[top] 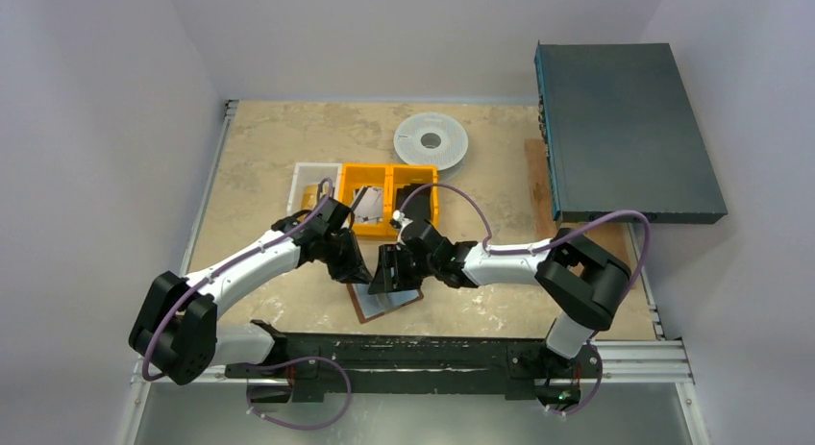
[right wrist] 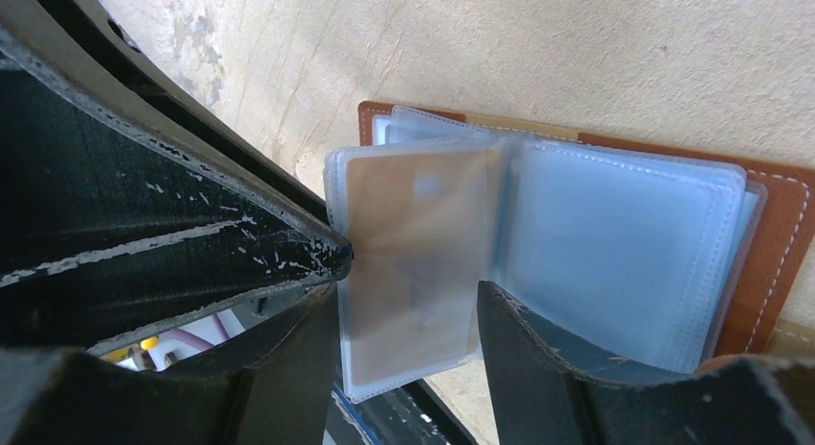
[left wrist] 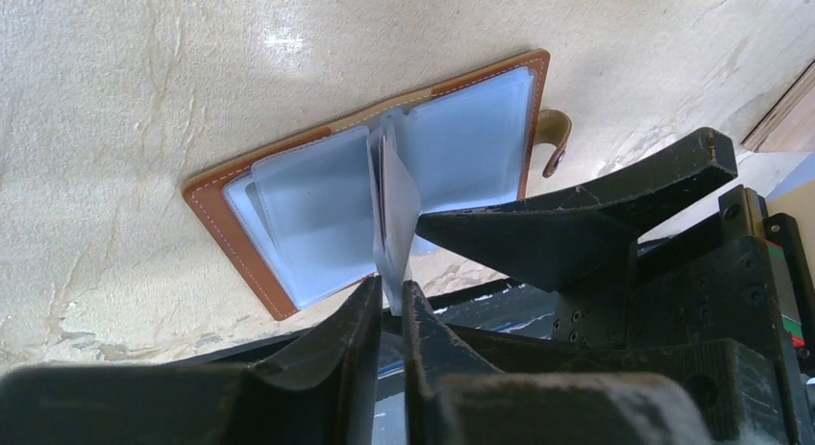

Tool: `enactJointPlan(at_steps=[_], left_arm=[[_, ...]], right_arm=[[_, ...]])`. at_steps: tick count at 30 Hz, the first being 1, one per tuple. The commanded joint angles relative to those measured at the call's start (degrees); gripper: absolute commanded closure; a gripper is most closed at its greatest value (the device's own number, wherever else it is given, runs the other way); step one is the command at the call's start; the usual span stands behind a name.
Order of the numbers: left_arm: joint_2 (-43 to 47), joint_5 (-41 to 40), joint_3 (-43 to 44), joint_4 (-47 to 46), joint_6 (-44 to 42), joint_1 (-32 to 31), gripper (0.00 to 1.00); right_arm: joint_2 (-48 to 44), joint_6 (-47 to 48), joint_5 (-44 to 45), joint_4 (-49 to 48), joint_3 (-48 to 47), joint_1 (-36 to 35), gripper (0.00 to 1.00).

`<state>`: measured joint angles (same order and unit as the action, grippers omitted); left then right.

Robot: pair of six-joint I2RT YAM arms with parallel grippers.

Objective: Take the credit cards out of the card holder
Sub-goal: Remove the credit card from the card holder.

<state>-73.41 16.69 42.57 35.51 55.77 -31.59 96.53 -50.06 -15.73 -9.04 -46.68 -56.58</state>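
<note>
Left wrist view is showing the left gripper (left wrist: 389,299) pinching shut on a translucent plastic sleeve (left wrist: 394,205) standing up from the open brown leather card holder (left wrist: 308,214). The right gripper (right wrist: 408,296) is standing open astride that sleeve, with a tan rectangular credit card (right wrist: 423,234) showing through it. The card holder is lying flat near the middle of the tabletop's (top: 279,147) near edge.

The top view looks down from above and behind the arms, taking in the whole table (top: 279,157) from well off. Each wrist view sits low and very close, looking past its own gripper: the left gripper (left wrist: 389,289) at lower centre, the right gripper (right wrist: 408,301) likewise. All three views share the open card holder (top: 363,308).
</note>
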Motion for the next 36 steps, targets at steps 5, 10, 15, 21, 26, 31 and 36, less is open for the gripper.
enactJointPlan(at_steps=[5,10,15,21,26,31,36], left_arm=[[0.95,-0.74,2.39,0.46,-2.22,-0.20,0.68],[2.24,-2.20,2.95,1.51,-2.74,-0.18,0.63],[2.74,-3.23,2.66,2.17,-3.24,-0.18,0.60],[2.88,-3.14,0.96,0.51,-3.02,-0.22,0.60],[1.05,-2.26,0.43,-1.35,-3.02,-0.19,0.62],[-0.90,-1.13,0.93,-3.08,-3.08,-0.34,0.62],[-3.36,-0.29,1.90,-4.32,-3.08,-0.68,0.62]], right_arm=[[-3.12,-0.77,0.64,-2.08,1.32,0.04,0.46],[-3.81,-2.36,-0.45,-3.96,3.57,1.20,0.46],[-4.27,-3.65,-1.20,-5.29,5.25,2.32,0.46],[-5.14,-4.70,-1.48,-6.34,6.69,3.29,0.48],[-5.11,-6.23,-3.74,-9.27,8.20,4.46,0.51],[-4.81,-7.41,-5.34,-11.73,9.69,5.37,0.50],[-5.60,-8.01,-5.77,-12.48,10.50,5.93,0.41]])
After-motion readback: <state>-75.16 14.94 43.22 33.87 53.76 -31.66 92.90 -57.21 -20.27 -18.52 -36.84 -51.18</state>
